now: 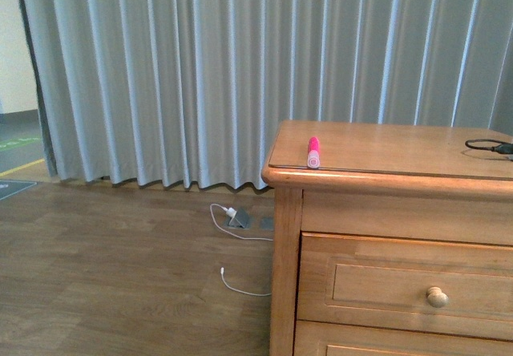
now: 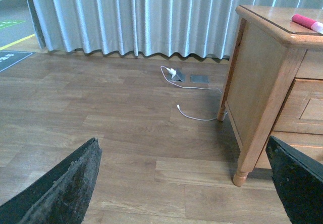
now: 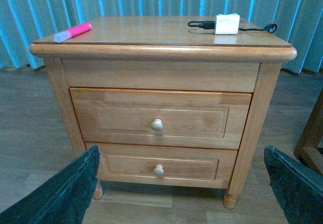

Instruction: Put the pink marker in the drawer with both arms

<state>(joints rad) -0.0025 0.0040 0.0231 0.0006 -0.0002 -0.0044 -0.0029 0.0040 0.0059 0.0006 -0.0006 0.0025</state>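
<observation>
Right wrist view gives us the dresser, its top drawer closed. Our left gripper and right gripper both gape wide, holding nothing. We see the pink marker lying on the dresser top near its front left corner.

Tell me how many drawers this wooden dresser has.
2. The upper drawer sits just under the top of the dresser; the lower drawer is directly beneath it. Both are shut. The right wrist view shows the whole front, so none seems hidden.
</observation>
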